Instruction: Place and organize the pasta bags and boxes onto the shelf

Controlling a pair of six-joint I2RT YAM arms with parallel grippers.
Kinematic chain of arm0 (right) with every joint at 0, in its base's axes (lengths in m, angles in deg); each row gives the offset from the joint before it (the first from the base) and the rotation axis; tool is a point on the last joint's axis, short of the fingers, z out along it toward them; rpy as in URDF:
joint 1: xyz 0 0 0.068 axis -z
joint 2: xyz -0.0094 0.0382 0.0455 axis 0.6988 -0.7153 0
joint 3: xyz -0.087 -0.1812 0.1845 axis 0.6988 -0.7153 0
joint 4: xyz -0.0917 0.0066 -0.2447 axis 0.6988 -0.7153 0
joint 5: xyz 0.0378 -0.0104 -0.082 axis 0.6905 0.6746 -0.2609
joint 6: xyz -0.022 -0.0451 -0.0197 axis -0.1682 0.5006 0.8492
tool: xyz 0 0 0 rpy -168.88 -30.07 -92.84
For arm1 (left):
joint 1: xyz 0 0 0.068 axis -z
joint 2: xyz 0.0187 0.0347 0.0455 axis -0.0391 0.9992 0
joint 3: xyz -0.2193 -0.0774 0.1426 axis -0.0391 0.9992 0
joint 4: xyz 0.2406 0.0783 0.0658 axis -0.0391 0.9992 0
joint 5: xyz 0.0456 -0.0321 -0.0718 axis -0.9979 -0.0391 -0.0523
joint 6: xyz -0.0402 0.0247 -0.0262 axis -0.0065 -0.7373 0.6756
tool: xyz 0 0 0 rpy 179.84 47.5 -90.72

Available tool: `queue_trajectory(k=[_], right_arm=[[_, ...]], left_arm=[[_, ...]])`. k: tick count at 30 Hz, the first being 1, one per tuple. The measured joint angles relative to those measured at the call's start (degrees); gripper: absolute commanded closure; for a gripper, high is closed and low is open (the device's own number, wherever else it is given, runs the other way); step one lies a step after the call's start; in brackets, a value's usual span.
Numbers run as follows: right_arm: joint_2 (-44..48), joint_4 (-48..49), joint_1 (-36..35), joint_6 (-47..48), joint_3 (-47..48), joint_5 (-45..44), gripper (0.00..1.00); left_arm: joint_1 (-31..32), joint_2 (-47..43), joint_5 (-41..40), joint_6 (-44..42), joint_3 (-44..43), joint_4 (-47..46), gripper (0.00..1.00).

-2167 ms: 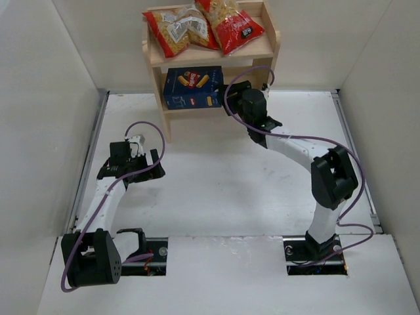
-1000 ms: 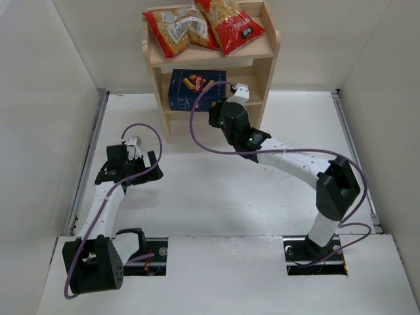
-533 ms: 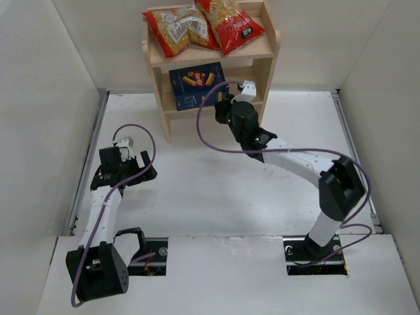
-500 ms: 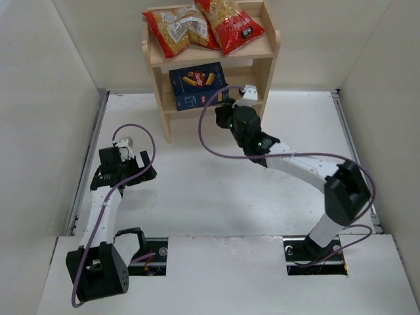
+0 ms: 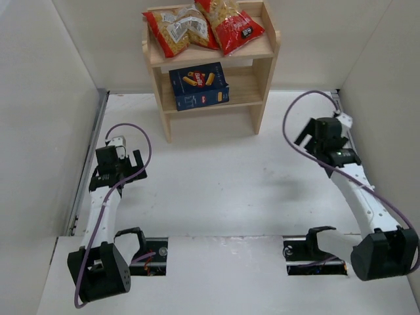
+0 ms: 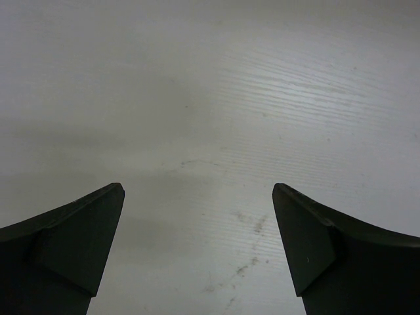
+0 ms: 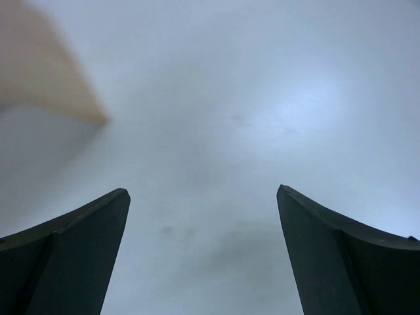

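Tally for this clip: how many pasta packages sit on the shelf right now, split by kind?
Red bags, top tier of the shelf: 2
Dark blue box, lower tier: 1
Total: 3

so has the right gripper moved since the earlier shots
Yes. The right gripper has pulled back rightward from the lower tier of the shelf, and is now well right of its side panel.

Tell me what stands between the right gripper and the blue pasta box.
Top view: only the shelf's right side panel stands between the right gripper and blue pasta box; otherwise bare table.
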State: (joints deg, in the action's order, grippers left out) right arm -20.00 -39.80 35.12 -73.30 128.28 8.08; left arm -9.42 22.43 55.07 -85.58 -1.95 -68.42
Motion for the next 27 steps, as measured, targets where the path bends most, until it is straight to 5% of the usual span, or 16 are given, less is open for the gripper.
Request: queue_trajectory(k=[5, 11, 27], right_arm=[[5.3, -12.0, 11.9, 2.8, -0.5, 0.7, 0.0], [7.5, -16.6, 12.2, 6.5, 0.5, 0.9, 0.0], [10.8, -17.1, 14.2, 6.3, 0.5, -1.1, 0.0]], left_arm=[[-4.5, 1.6, -5.9, -1.7, -0.1, -1.3, 0.0], [-7.6, 2.2, -10.9, -3.6, -0.2, -1.4, 0.0], [-4.1, -0.3, -13.0, -6.6, -0.2, -1.3, 0.0]])
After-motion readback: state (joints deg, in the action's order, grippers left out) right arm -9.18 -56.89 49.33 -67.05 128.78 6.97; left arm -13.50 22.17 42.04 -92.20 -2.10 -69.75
